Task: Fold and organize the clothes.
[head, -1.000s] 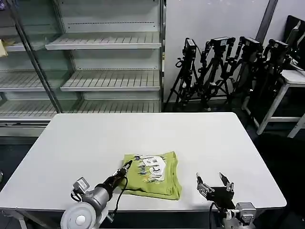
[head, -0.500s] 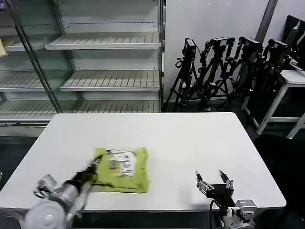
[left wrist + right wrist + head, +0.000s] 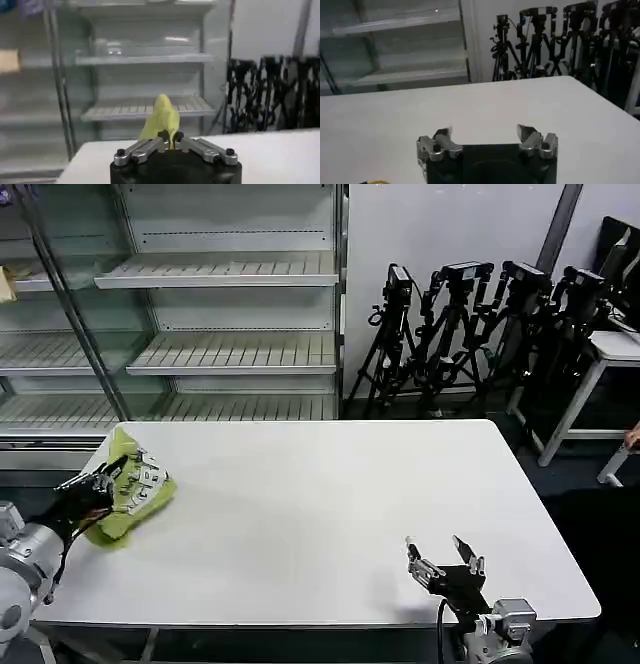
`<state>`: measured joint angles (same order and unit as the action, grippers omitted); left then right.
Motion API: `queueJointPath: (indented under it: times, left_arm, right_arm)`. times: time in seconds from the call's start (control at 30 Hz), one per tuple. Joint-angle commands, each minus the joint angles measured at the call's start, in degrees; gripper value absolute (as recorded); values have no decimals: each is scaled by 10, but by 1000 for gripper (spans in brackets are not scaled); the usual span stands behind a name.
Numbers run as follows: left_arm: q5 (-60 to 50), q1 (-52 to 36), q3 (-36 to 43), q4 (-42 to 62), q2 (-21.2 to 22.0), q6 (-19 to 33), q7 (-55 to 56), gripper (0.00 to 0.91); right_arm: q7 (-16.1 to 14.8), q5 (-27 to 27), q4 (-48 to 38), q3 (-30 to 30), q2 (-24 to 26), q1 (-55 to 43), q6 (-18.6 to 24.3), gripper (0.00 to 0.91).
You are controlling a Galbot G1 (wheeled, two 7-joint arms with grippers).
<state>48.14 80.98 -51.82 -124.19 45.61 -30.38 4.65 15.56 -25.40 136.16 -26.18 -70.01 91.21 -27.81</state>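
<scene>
Jaws on the right gripper (image 3: 444,556) stand spread with nothing between them, low over the near right part of the white counter (image 3: 330,494); its wrist view shows the same parted fingers (image 3: 442,137) above bare tabletop. That arm looks idle.

Over at the counter's left edge, the left gripper (image 3: 100,480) has its jaws pinched on the lime T-shirt (image 3: 132,482). From the left wrist the fabric (image 3: 161,120) rises as a bunched peak right out of the closed fingertips. In the head view the garment is a folded bundle with a white print showing, tilted and apparently partly lifted at the far left side of the counter; I cannot tell how much of it touches the surface.

Folding seems finished, and the step in hand looks like putting the bundle aside. Next calls for setting it flat near that left edge and releasing without dragging the folds loose or letting it slip off.

Beyond stand empty shelves (image 3: 225,274) and tripods (image 3: 470,334).
</scene>
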Motion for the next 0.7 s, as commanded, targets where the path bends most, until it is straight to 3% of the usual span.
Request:
queueJointPath:
  times: [0.03, 0.2, 0.4, 0.7]
  left_arm:
    - [-413, 4, 269, 44, 44, 64, -32, 20]
    - [-457, -36, 357, 37, 102, 63, -13, 20]
    - [-393, -75, 409, -27, 130, 13, -7, 20]
    - [-266, -182, 495, 96, 223, -26, 96, 20]
  right_arm:
    - [0, 6, 0, -7, 1, 9, 5, 907]
    - [3, 12, 3, -13, 5, 10, 4, 907]
    - [3, 21, 3, -12, 1, 15, 3, 907]
    - [3, 31, -3, -5, -12, 15, 3, 907]
